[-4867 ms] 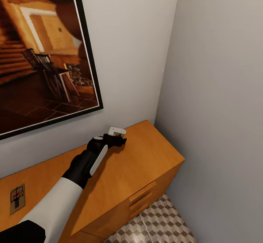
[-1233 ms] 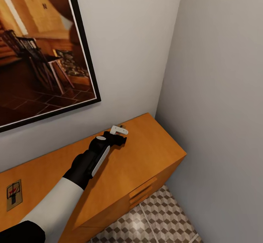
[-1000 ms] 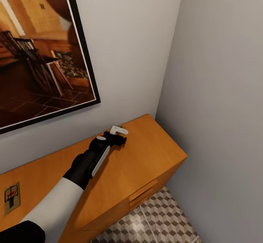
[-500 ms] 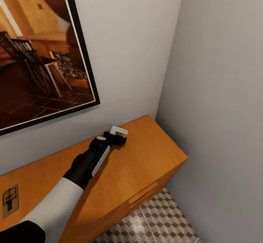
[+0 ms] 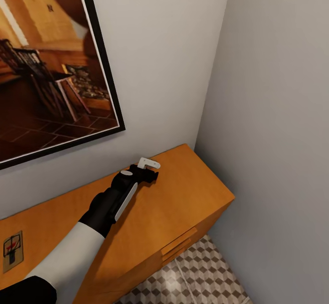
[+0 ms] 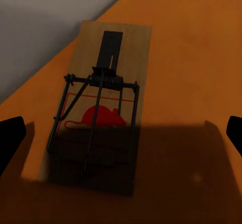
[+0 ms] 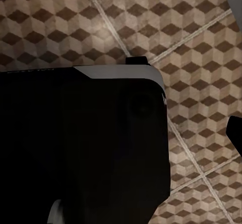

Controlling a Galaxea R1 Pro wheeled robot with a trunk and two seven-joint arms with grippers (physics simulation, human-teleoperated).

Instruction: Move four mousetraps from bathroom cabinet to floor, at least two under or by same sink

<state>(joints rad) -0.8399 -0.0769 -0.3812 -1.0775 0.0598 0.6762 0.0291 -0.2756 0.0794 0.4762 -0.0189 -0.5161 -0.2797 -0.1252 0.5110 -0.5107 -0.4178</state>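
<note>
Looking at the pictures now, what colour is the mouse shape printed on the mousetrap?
Red, on the mousetrap board; clearest in the left wrist view.

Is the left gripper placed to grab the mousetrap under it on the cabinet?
Probably yes: the left gripper is open, fingertips straddling the mousetrap lying flat on the cabinet, nothing between.

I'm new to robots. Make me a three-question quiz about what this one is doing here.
1. True or false: the left hand hovers over the cabinet.
2. What lies between the left hand's fingers in the left wrist view?
A. mousetrap
B. soap
C. towel
3. Fill in: a second mousetrap lies on the cabinet top near the picture's ____ edge in the head view.

Key: 1 true; 2 A; 3 left.
</note>
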